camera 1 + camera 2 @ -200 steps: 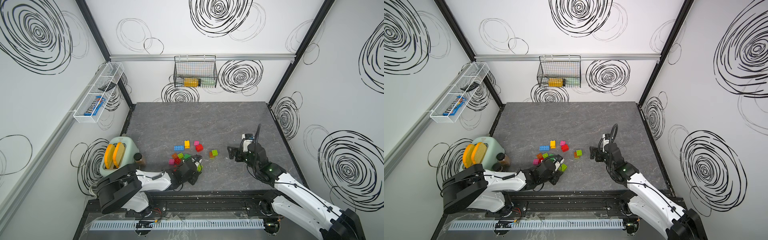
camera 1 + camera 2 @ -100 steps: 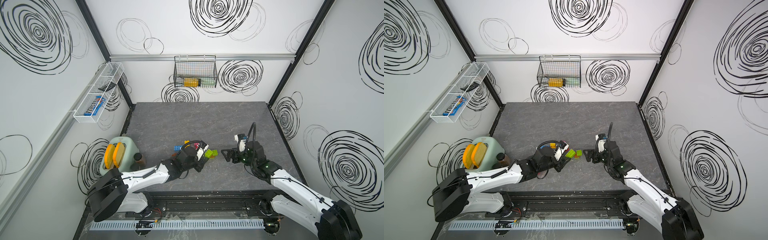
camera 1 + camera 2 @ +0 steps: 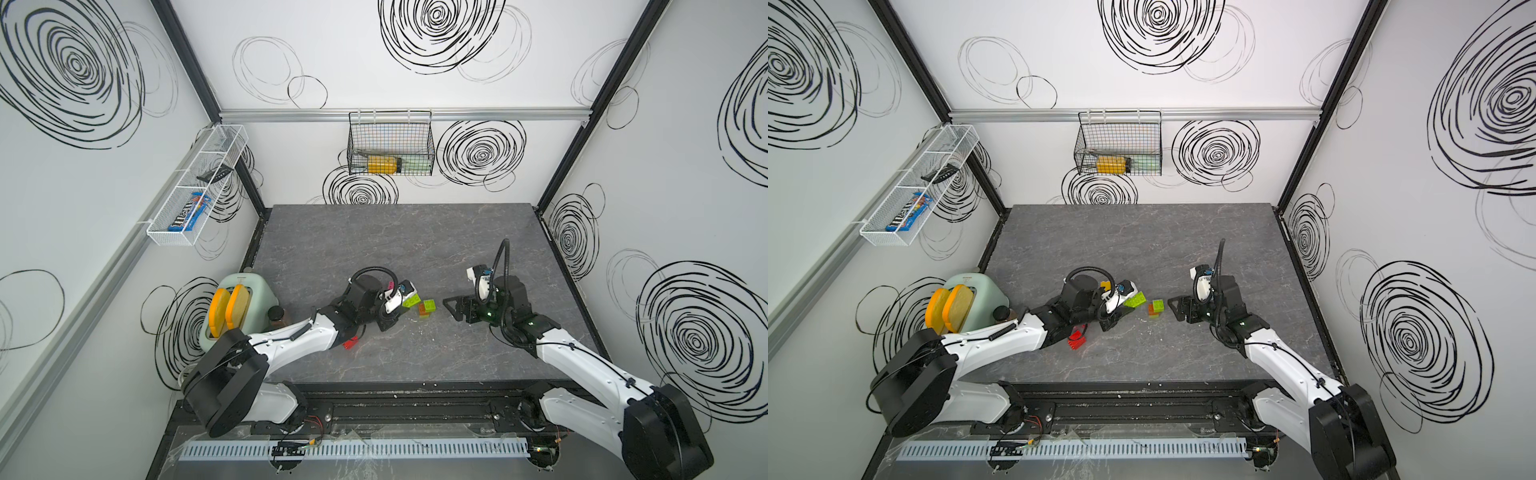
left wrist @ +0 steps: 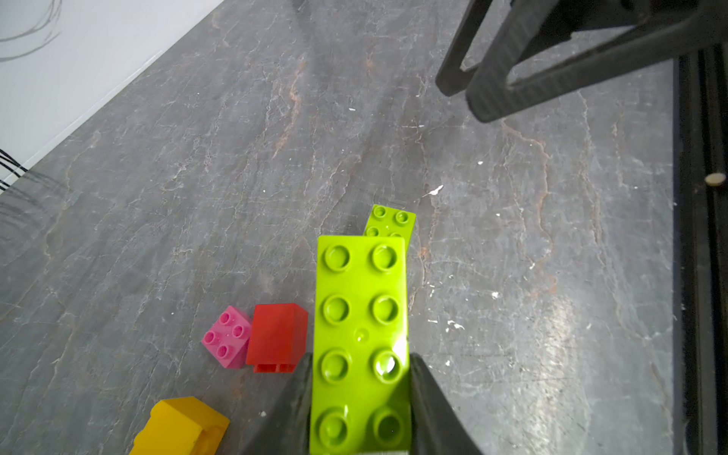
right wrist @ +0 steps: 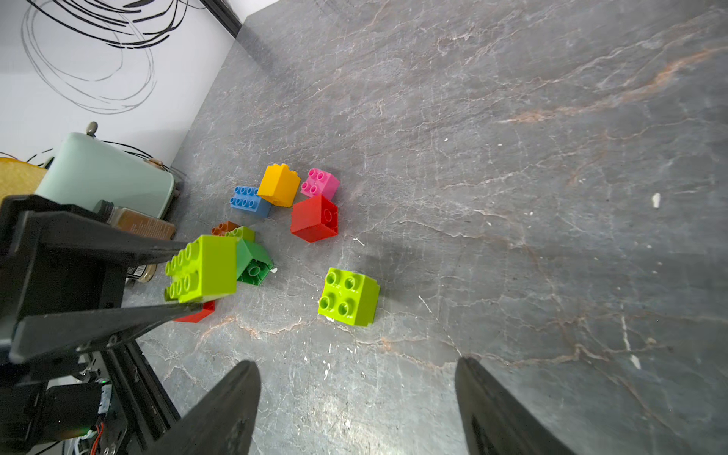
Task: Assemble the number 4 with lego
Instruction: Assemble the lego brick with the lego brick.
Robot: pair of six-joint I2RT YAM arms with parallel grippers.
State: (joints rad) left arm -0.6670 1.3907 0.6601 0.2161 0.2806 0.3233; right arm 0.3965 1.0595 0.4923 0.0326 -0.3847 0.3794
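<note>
My left gripper (image 4: 360, 364) is shut on a long lime green lego brick (image 4: 360, 315), held above the table with its studs facing the camera. In both top views this brick (image 3: 410, 300) hangs just left of a small lime brick (image 3: 429, 306) stacked on an orange one (image 3: 1150, 310). My right gripper (image 5: 354, 364) is open and empty, close to the right of that small lime brick (image 5: 348, 296). Behind and beside the left gripper lie loose bricks: red (image 5: 315, 218), pink (image 5: 320, 184), yellow (image 5: 279, 185), blue (image 5: 250, 201) and dark green (image 5: 254, 262).
Another red brick (image 3: 351, 344) lies by the left forearm near the table's front. A mint toaster (image 3: 245, 299) and a brown jar (image 3: 276, 318) stand at the left edge. A wire basket (image 3: 390, 145) hangs on the back wall.
My left arm has lifted the long lime brick from the pile and carried it back and right, to beside the small stack. My right gripper has moved left toward that stack.
</note>
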